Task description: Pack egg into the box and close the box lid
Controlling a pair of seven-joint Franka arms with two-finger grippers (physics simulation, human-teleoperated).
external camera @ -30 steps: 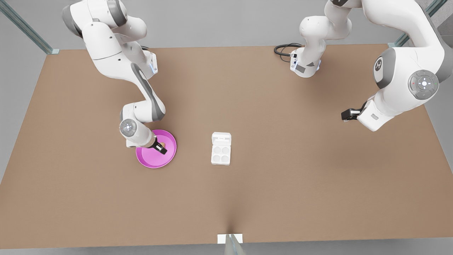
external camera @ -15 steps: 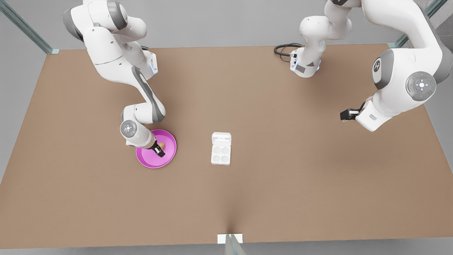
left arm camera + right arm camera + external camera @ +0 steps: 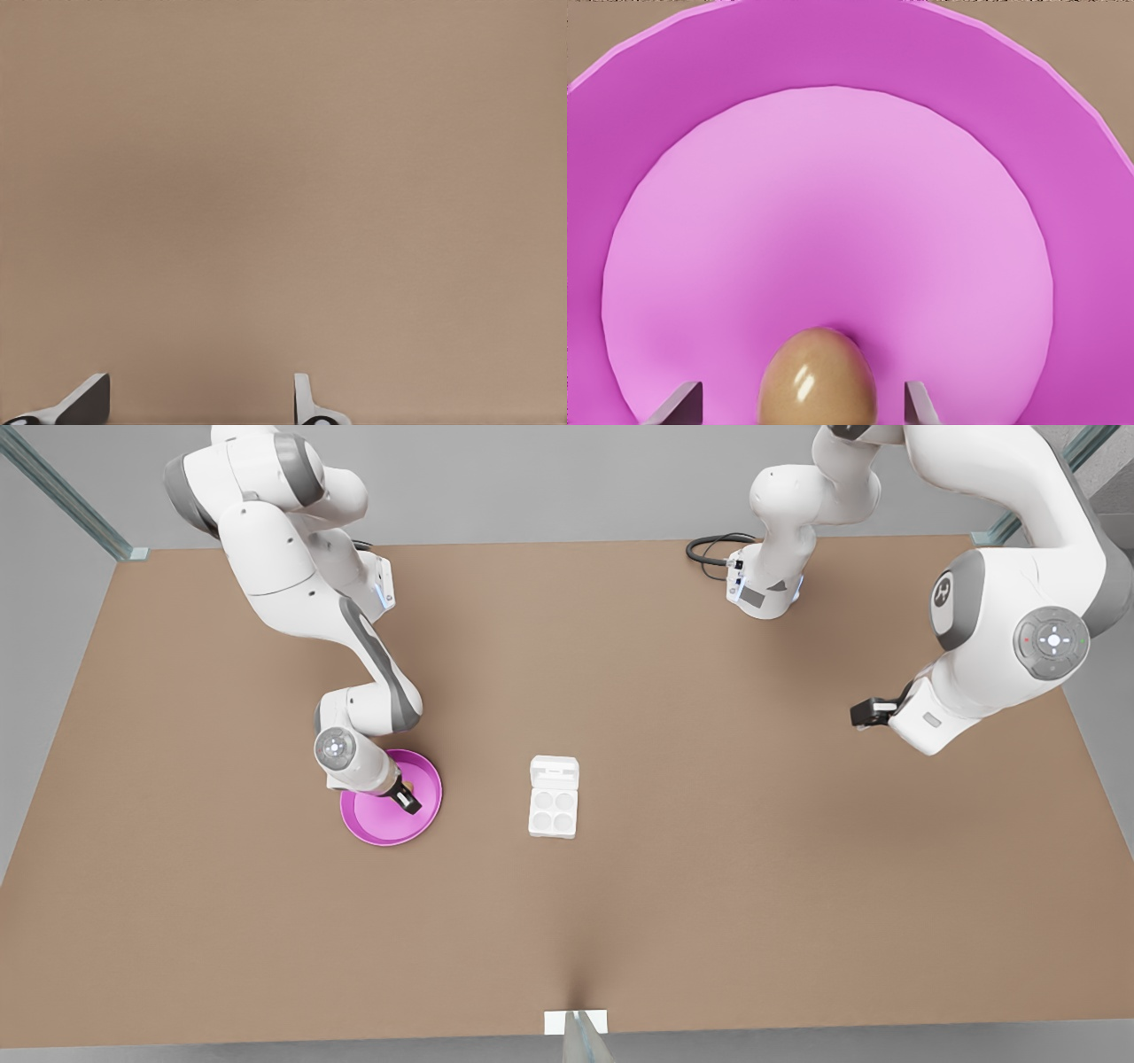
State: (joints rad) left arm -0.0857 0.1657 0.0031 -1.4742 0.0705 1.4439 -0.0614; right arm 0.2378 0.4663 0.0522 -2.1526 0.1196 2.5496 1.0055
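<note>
A tan-brown egg (image 3: 819, 376) lies on the pink plate (image 3: 372, 828). My right gripper (image 3: 407, 799), on the arm at the front view's left, is down over the plate and stands open, with one fingertip (image 3: 684, 400) on each side of the egg and a gap to both. The white box (image 3: 553, 811) sits at mid-table with its four cups bare and the box lid (image 3: 555, 769) lying open and flat behind them. My left gripper (image 3: 864, 714) hangs open above bare table at the front view's right, far from the box.
The brown table (image 3: 709, 868) stretches wide around the plate and box. Both arm bases stand at the far edge, one with a black cable (image 3: 709, 549) beside it. A small white bracket (image 3: 576, 1023) sits at the near edge.
The right wrist has shifted slightly toward the front view's right over the plate, and the gripper now covers most of the egg in the front view. The left arm has barely moved.
</note>
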